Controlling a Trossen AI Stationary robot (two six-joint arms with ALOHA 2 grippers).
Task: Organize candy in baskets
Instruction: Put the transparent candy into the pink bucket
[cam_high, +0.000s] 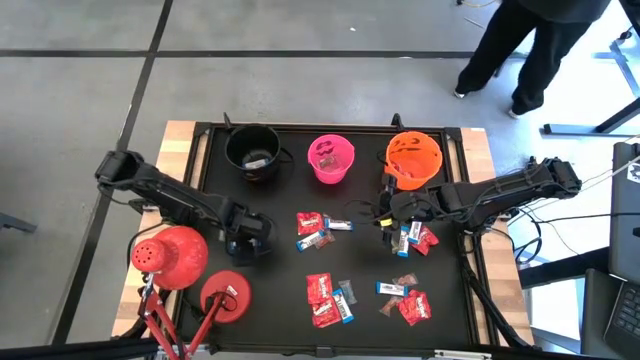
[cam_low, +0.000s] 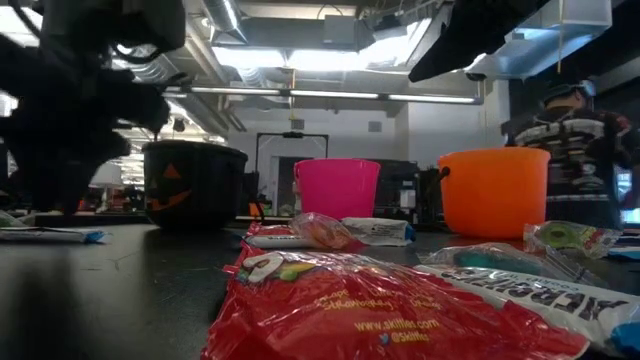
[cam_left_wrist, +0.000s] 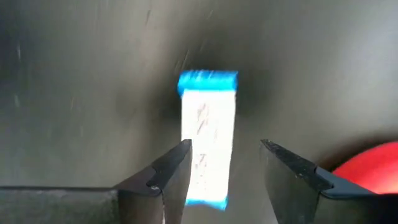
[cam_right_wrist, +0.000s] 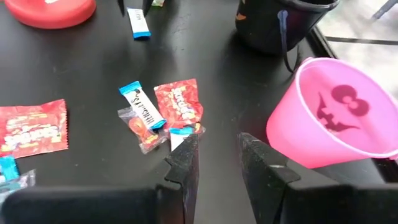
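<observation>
Looks like a robotics lab or test bay inside an open industrial-style office. Black work table (cam_high: 260, 300) with wooden edges, standing on a grey tiled floor (cam_high: 80, 100). Exposed ducting and strip lights (cam_low: 330, 55) on the ceiling in the low view, dark doorway (cam_low: 275, 160) and more bays farther back. Loose cables (cam_high: 545, 250) trailing off the table's right side, a laptop (cam_high: 625, 270) beside them. Person in dark clothes (cam_high: 530, 45) standing just past the table's far edge.

Left hand (cam_left_wrist: 224, 165) low, fingers apart; right hand (cam_right_wrist: 217, 155) fingers apart, empty
</observation>
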